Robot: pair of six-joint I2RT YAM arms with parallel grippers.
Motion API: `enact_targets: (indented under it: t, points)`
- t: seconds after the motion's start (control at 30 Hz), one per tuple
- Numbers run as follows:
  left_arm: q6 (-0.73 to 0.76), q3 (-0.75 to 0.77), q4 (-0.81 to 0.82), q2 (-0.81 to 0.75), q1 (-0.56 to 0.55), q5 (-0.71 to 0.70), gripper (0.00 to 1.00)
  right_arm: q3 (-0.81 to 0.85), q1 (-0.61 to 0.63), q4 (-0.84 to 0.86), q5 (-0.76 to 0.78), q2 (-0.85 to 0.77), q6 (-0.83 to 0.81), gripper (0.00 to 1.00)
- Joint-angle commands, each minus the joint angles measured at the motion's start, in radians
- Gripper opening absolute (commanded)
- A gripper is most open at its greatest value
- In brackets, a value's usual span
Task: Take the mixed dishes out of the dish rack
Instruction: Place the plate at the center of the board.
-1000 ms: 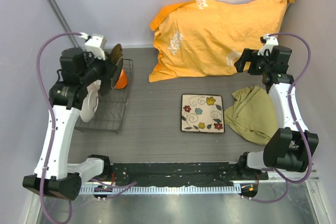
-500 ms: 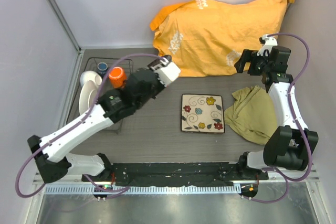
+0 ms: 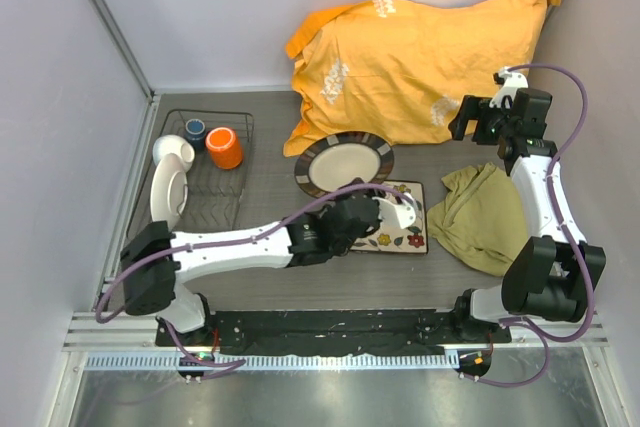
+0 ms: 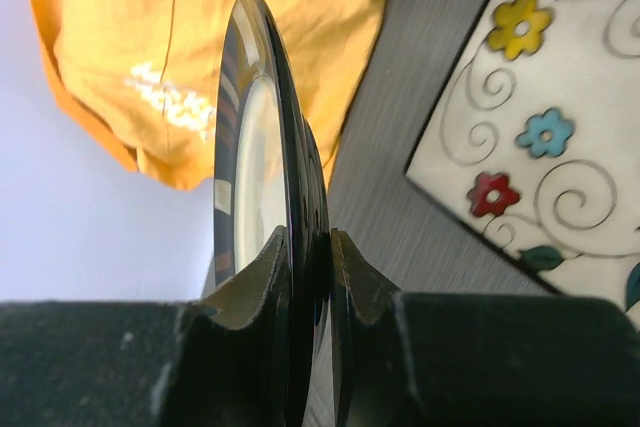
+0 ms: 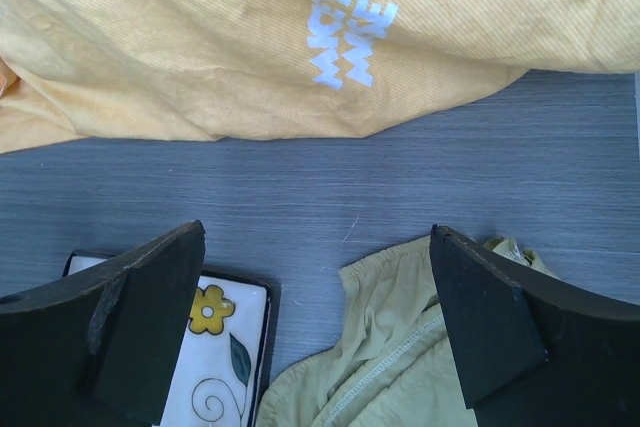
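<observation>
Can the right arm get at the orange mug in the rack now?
Probably not: the orange mug sits in the dark wire rack far left, the open right gripper is far right, and the left arm stretches between.

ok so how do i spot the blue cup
Find the dark wire dish rack on the left of the top view. At its far end, just left of the orange mug, sits the small dark blue cup, the smallest and only blue piece there.

Left: dish rack (image 3: 215, 209) holding bowl (image 3: 167, 195), mug (image 3: 225, 147), small cup (image 3: 195, 129). Centre: square plate (image 3: 414, 235), round plate (image 3: 350, 162) just behind. Right: crumpled cloth (image 3: 478, 219). Rear: pillow (image 3: 420, 57).
</observation>
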Motion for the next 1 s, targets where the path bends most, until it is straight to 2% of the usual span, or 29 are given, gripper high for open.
enact_targets:
  t: [0.0,0.27,0.57,0.97]
  points:
    - [0.127,0.008,0.33,0.047,-0.054,-0.092,0.0,0.009,0.001,0.032,0.022,-0.025,-0.01,1.0]
    - [0.197,-0.036,0.523,0.225,-0.131,-0.113,0.0,0.009,-0.001,0.029,0.028,-0.016,-0.018,1.0]
    - [0.19,-0.033,0.603,0.369,-0.167,-0.121,0.0,0.013,-0.01,0.024,0.014,-0.008,-0.016,1.0]
    - [0.184,-0.006,0.617,0.471,-0.175,-0.104,0.0,0.011,-0.017,0.019,-0.005,-0.01,-0.01,1.0]
